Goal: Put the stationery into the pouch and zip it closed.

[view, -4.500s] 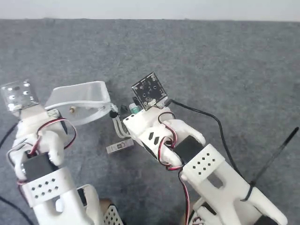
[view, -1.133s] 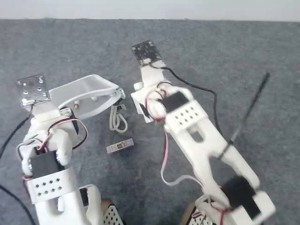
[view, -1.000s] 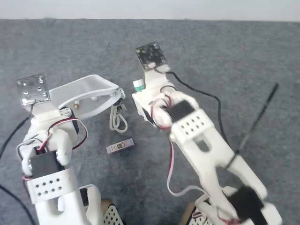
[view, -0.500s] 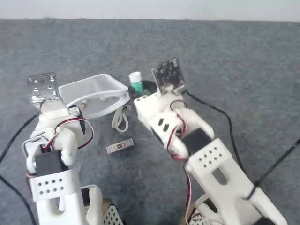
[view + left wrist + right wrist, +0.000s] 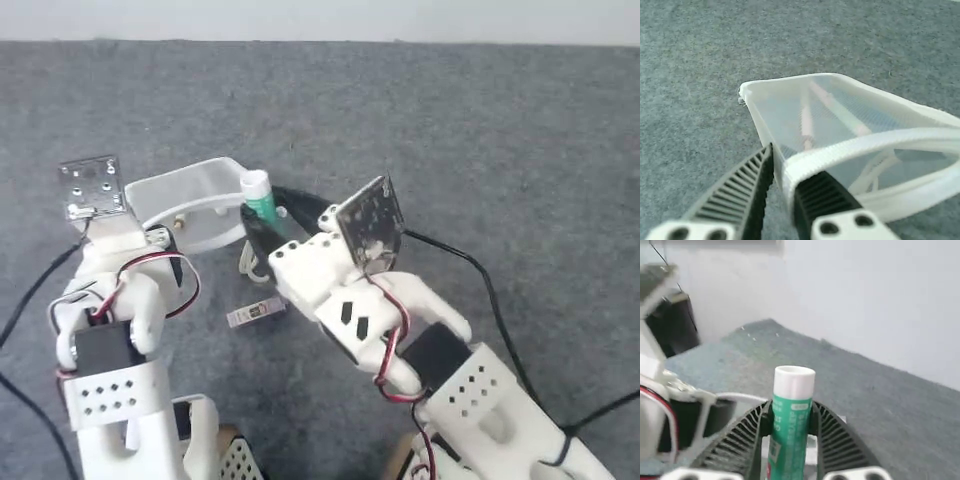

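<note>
I'm looking down on a desk [image 5: 480, 130] covered in grey, felt-like fabric, and a pale wall [image 5: 320, 18] is running along its far edge. In the right wrist view the same kind of wall [image 5: 880, 300] is rising behind the grey surface, and a dark box [image 5: 675, 320] is standing off to one side.

The pouch [image 5: 190, 200], white and see-through, is held in front of the left arm with its mouth end raised off the desk and gaping. The left fingers [image 5: 750, 185] are pinching its woven rim [image 5: 850, 147]. Through the mesh I'm making out two pale sticks [image 5: 807, 120] lying inside, but I can't tell what they are.

The right fingers [image 5: 835, 440] are pinching a green glue stick [image 5: 790, 415] by its body, with the white cap pointing up. From above, the glue stick [image 5: 260, 200] is leaning just beside the end of the pouch nearest the right arm. I can't tell whether it is touching the rim.

A white cord loop [image 5: 248, 262] is lying on the desk below that end of the pouch, and the right arm is covering part of it. A small flat piece [image 5: 255, 312] is resting on the fabric between the two arms, too small for me to identify. The lower end of the glue stick is hidden between the right fingers, and the far side of the pouch is cut off in the left wrist view.
</note>
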Robot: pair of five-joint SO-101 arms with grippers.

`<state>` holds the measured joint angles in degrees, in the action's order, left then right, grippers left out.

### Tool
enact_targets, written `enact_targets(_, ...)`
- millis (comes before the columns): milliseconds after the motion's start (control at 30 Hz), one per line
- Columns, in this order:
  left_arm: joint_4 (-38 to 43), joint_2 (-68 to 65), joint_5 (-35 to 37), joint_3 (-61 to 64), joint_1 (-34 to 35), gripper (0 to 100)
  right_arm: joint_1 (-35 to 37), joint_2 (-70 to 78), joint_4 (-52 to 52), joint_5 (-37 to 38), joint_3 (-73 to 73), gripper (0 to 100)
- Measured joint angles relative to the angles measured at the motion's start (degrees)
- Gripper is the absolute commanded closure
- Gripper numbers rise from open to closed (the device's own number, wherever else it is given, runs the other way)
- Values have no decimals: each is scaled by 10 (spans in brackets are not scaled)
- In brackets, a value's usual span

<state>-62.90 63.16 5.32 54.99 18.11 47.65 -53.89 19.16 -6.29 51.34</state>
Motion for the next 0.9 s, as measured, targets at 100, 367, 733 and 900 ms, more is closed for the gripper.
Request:
enact_targets(100, 0, 0, 0, 0, 0, 987, 13, 1, -84, 0, 37, 990)
enact_targets(367, 0, 0, 0, 0, 0, 987, 28, 1, -311, 0, 98, 991)
enact_targets(733, 0, 0, 0, 0, 0, 987, 38, 180, -544, 0, 98, 991)
enact_targets(900, 0, 0, 0, 0, 0, 987, 38, 302, -656, 0, 98, 991)
